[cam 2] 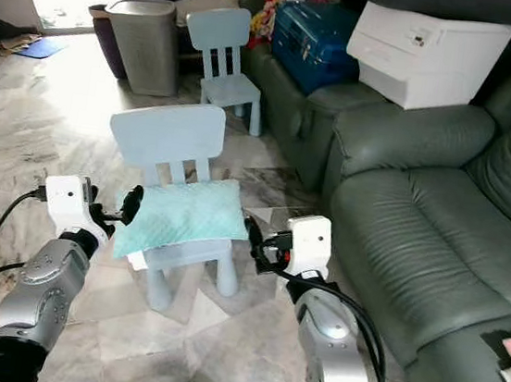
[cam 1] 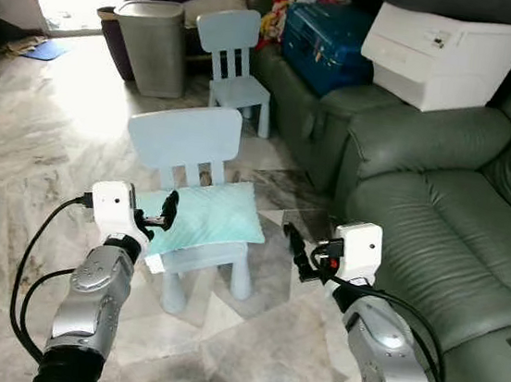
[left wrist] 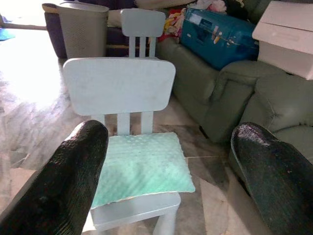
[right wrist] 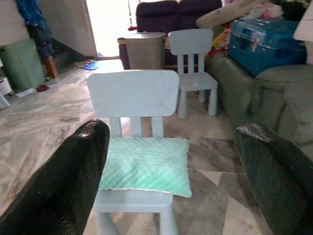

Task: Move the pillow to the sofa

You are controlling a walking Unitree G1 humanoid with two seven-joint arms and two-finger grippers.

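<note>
**Pillow on the chair, both grippers spread for a two-sided pick**

While both arms hang short of the target, note the layout: the mint pillow (cam 1: 204, 217) lies flat on the seat of the near pale-blue child's chair (cam 1: 185, 139), overhanging its sides a little. Left gripper (cam 1: 168, 210) sits just beside the pillow's left end, fingers parted, nothing held. Right gripper (cam 1: 293, 248) hovers off the chair's right side — also released and empty, apart from the pillow.

Your step looks like the approach to a grasp. Close in from both ends so the fingers pinch the soft edges, not the chair seat or backrest. The pillow will likely sag, so grip deep rather than at the rim.

The green leather sofa (cam 1: 436, 241) stands to your right, its near cushion bare — a white storage box (cam 1: 446, 44) and blue suitcase (cam 1: 328, 37) occupy the far end, so aim for the close seat.
</note>
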